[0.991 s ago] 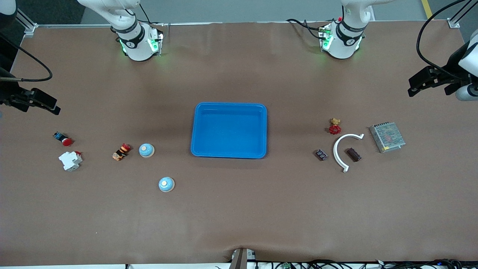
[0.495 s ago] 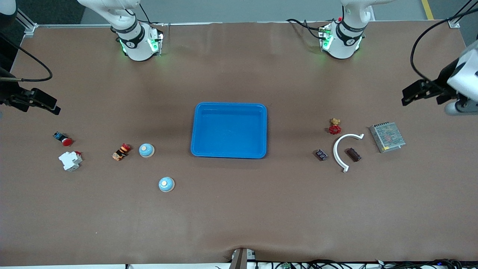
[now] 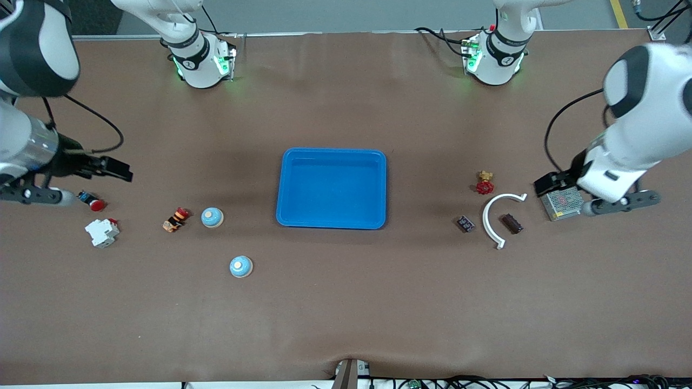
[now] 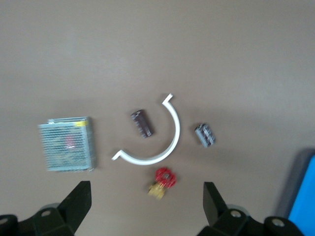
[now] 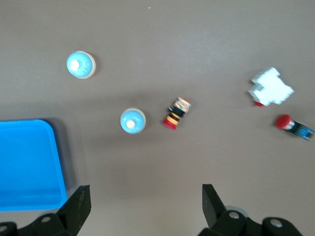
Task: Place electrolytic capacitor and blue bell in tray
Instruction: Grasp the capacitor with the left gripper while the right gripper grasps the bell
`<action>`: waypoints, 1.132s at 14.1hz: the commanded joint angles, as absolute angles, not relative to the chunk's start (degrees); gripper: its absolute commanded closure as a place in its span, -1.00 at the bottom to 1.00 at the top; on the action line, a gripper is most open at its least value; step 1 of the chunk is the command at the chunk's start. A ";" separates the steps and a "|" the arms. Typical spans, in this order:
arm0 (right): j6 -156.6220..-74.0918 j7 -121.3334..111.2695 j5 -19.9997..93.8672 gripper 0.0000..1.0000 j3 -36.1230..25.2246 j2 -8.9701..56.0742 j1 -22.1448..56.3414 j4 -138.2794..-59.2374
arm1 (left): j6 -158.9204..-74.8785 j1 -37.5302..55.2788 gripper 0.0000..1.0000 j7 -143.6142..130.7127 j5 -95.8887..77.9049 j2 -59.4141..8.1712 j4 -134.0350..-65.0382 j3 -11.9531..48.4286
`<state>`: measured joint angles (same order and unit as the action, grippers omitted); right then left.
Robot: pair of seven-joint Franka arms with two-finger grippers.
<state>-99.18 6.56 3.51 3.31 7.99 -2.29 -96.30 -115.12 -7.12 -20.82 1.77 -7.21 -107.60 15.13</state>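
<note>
The blue tray (image 3: 331, 156) lies empty mid-table. Two blue bells (image 3: 212, 217) (image 3: 240, 266) stand toward the right arm's end, also seen as bells (image 5: 132, 121) (image 5: 80, 64) in the right wrist view. Two dark electrolytic capacitors (image 3: 512, 223) (image 3: 465, 223) lie toward the left arm's end, one inside a white arc (image 3: 491, 216); in the left wrist view they show as capacitors (image 4: 142, 123) (image 4: 205, 135). My left gripper (image 3: 546, 185) (image 4: 146, 183) hangs open near the red valve (image 4: 162, 181). My right gripper (image 3: 121, 173) (image 5: 145, 187) hangs open over bare table.
A metal power supply (image 3: 562, 200) lies beside the arc, and the valve (image 3: 485, 185) farther from the camera than the capacitors. A red push button (image 3: 92, 201), a white breaker (image 3: 101, 232) and a striped orange part (image 3: 175, 219) lie at the right arm's end.
Both arms have swung in from the table's ends and lowered: the left toward the power supply, the right toward the red push button. Nothing on the table moved.
</note>
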 commanded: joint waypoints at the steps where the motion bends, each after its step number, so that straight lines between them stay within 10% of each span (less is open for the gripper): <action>1: -108.24 8.79 4.66 -1.00 3.16 7.47 -0.80 -103.24 | -123.12 -7.29 -1.00 -30.02 1.23 -9.73 -112.76 17.22; 16: -143.69 16.52 3.87 -1.00 2.99 20.29 4.48 -121.47 | -140.45 -3.25 -0.39 -59.58 7.89 -32.25 -112.15 18.46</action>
